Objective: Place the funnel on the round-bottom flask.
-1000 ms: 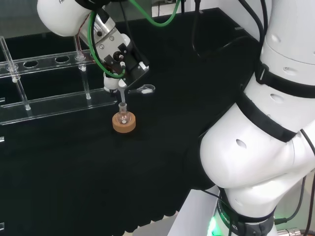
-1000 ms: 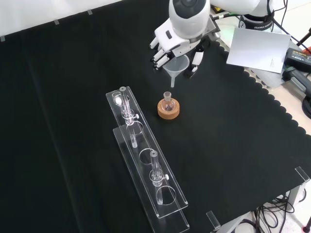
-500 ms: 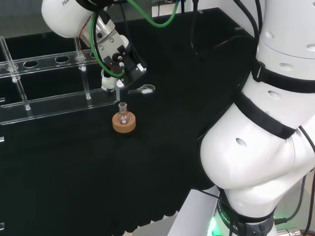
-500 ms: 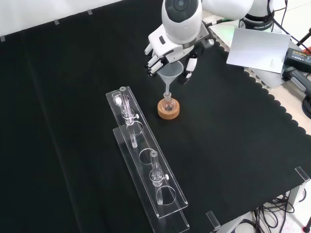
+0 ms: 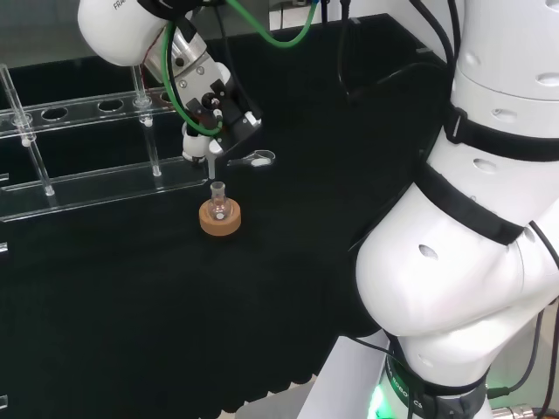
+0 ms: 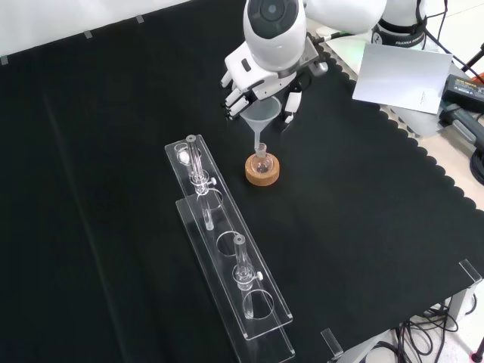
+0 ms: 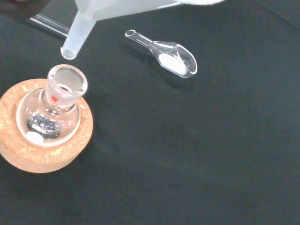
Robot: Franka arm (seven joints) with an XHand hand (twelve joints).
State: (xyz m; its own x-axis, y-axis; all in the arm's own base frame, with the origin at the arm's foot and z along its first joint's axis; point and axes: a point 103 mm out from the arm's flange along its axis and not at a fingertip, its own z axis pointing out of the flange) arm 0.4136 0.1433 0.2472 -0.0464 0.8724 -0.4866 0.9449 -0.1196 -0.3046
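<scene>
Head view: While the black and white hand [image 5: 210, 109] hangs above the black cloth [image 5: 131, 288], its fingers are curled round the translucent white plastic funnel [image 5: 212, 150], whose stem points down just above the small clear glass round-bottom flask [image 5: 219, 202]. The flask sits in a round cork ring stand [image 5: 220, 218]. A long clear plastic rack [image 5: 87, 148] stands to the left, and a small clear glass scoop with white powder [image 5: 253, 158] lies just right of the hand.

Front view: The hand [image 6: 257, 79] comes in from the top, grasping the funnel [image 6: 261, 117] by its cone. The stem tip meets or nearly meets the flask [image 6: 262, 160] neck; I cannot tell whether they touch. The cork ring stand [image 6: 262, 171] lies just right of the rack [image 6: 227, 249].

Wrist view: The funnel [image 7: 79, 33] stem is tilted, its open tip just beside the flask [image 7: 54, 110] mouth and not inside it. The flask holds a small white object. The scoop [image 7: 171, 56] lies near, apart from the cork ring stand [image 7: 42, 154].
</scene>
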